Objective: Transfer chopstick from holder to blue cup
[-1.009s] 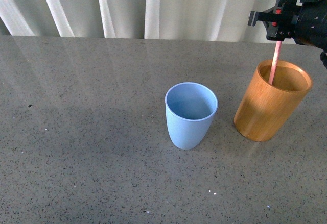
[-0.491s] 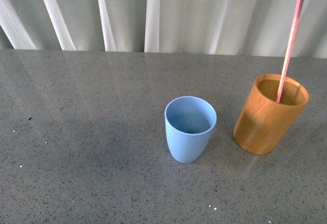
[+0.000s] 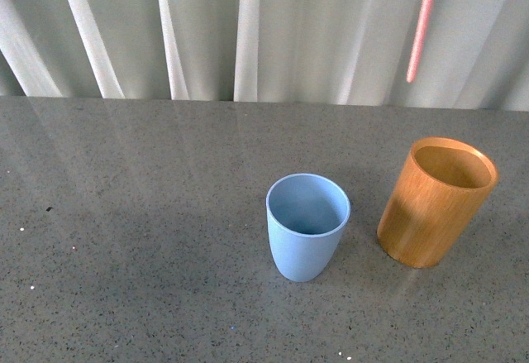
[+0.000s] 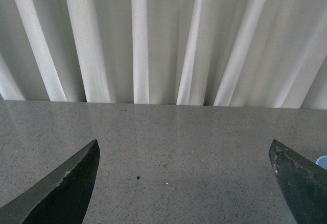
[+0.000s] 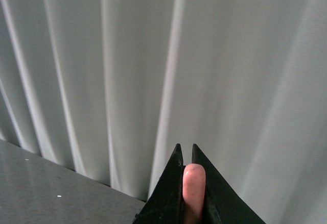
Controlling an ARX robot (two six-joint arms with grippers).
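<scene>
Grips chopstick (image 3: 422, 24) tight betw. fingers of R gripper (image 5: 185, 150), high in air, fully clear of holder (image 3: 434, 206) near right edge of worktop (image 3: 124, 255). Shows blue cup (image 3: 306, 231) just beside holder, approx. mid-worktop, not touching. Holds L gripper (image 4: 184, 145) spread wide over worktop.

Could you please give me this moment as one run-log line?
right hand: shut on chopstick | chopstick: out of holder, in air | cup: empty | left hand: open
</scene>
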